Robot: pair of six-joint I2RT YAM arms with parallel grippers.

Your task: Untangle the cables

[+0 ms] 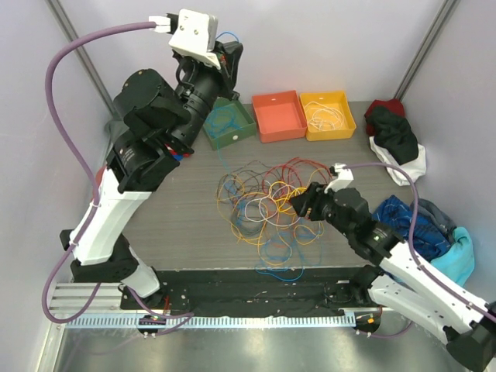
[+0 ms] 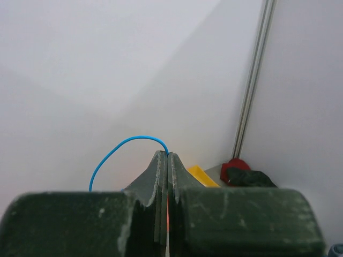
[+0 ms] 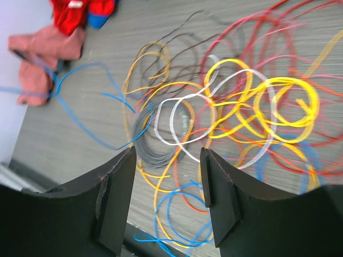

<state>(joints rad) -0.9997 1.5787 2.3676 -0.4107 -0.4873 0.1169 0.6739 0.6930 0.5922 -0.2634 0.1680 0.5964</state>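
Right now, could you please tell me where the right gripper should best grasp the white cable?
Probably the near arc of the loop in the white cable, which lies flat just ahead of the open right gripper; come from above, jaws straddling the wire crosswise.

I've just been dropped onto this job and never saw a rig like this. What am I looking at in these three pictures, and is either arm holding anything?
Two robot arms are bolted at the near edge of a table. The overhead picture looks down from behind them: the left arm is raised high, and the right arm reaches low toward the tangled cables in mid-table. The other two come from a camera on each wrist. The left wrist view shows its jaws shut on a blue cable, held high. The right wrist view shows its jaws open, holding nothing, over the pile. At the back stand a green bin, an orange bin and a yellow bin; clothes lie to the right.
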